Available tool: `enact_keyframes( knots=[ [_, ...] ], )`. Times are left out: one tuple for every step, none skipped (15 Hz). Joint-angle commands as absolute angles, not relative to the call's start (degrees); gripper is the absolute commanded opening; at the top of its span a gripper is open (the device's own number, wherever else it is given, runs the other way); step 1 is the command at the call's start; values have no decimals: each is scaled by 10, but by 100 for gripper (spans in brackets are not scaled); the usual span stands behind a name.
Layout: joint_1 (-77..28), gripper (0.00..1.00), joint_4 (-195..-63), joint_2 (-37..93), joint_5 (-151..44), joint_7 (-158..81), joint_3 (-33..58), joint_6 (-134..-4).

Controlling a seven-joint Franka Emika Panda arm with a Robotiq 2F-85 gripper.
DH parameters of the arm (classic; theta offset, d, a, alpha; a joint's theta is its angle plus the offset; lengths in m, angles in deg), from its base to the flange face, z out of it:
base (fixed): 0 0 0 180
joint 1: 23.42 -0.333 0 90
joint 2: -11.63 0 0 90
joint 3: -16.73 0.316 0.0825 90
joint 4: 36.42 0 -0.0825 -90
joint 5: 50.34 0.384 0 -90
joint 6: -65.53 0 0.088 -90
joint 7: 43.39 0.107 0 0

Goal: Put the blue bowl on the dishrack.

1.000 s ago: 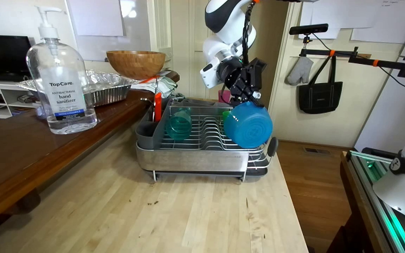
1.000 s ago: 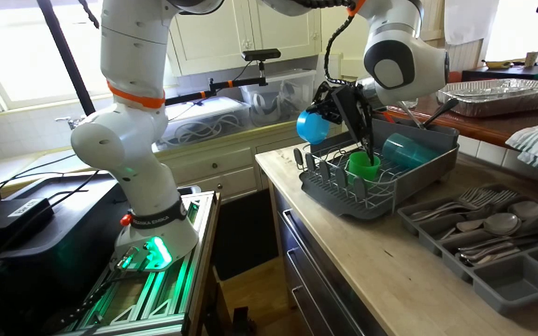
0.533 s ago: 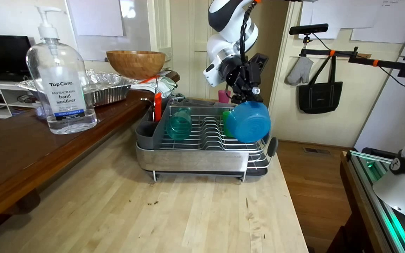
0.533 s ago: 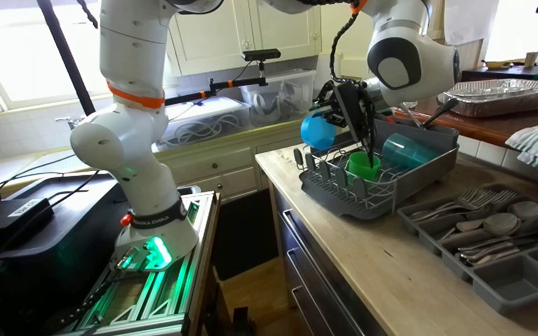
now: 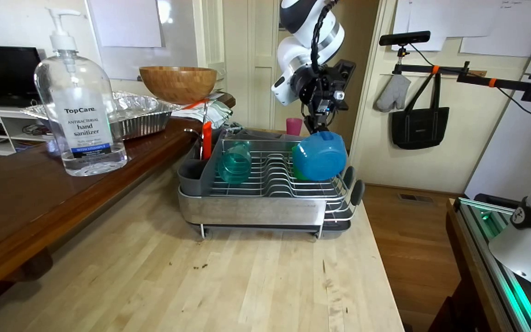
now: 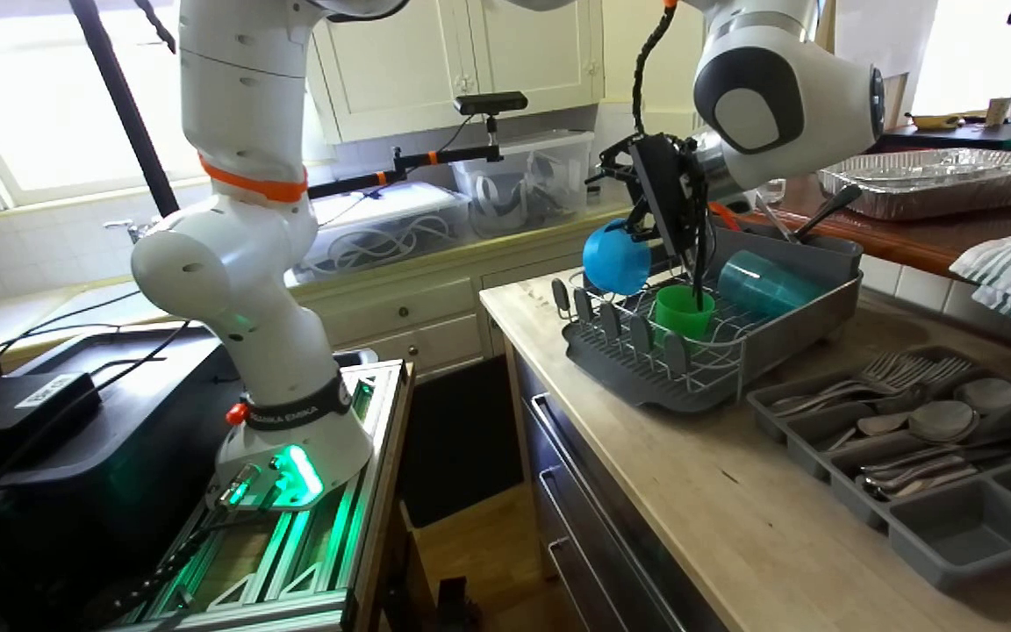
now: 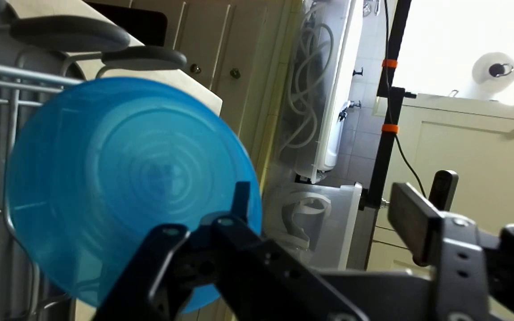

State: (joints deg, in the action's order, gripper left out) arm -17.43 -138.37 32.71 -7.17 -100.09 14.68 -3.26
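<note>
Blue bowl (image 5: 321, 157) is tilted over the dishrack (image 5: 251, 211), at the end that has the grey knobs (image 5: 357, 192); whether its weight lies on the rack, one cannot tell. In the wrist view the jaws of the gripper (image 7: 326, 205) stand wide apart, and one of the fingers (image 7: 241, 200) shows in front of the bowl; whether they touch is not clear. Inside the rack the green cup (image 6: 684, 309) stands near the bowl, and the teal cup (image 6: 767, 283) lies on its side. On the dark wooden counter (image 5: 39, 212), a clear pump bottle (image 5: 85, 124) carries the words "TopCare", "ANTIBACTERIAL hand sanitizer" and, on a blue strip (image 5: 91, 150), "WITH VITAMIN E". In an exterior view, the black band (image 6: 299, 412) around the arm (image 6: 273, 342) says "FRANKA EMIKA". Small writing (image 5: 516, 3) on the papers (image 5: 505, 27), and a white label (image 6: 56, 391) on a black device (image 6: 5, 439), cannot be read.
</note>
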Motion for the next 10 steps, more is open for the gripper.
enact_keyframes(
  knots=[
    [-178,100,-1391,315,-81,-962,147,-45],
    [-181,100,-1388,316,-87,-948,147,-47],
    [-182,100,-1384,320,-90,-935,147,-48],
    [-181,100,-1376,330,-90,-936,151,-40],
    [-183,100,-1369,335,-92,-938,155,-37],
    [-185,100,-1359,341,-94,-946,161,-32],
    [-186,100,-1352,347,-95,-947,164,-29],
    [-187,100,-1342,356,-96,-948,168,-27],
    [-187,100,-1334,364,-96,-953,171,-26],
    [-186,100,-1327,373,-95,-955,175,-24]
  ],
)
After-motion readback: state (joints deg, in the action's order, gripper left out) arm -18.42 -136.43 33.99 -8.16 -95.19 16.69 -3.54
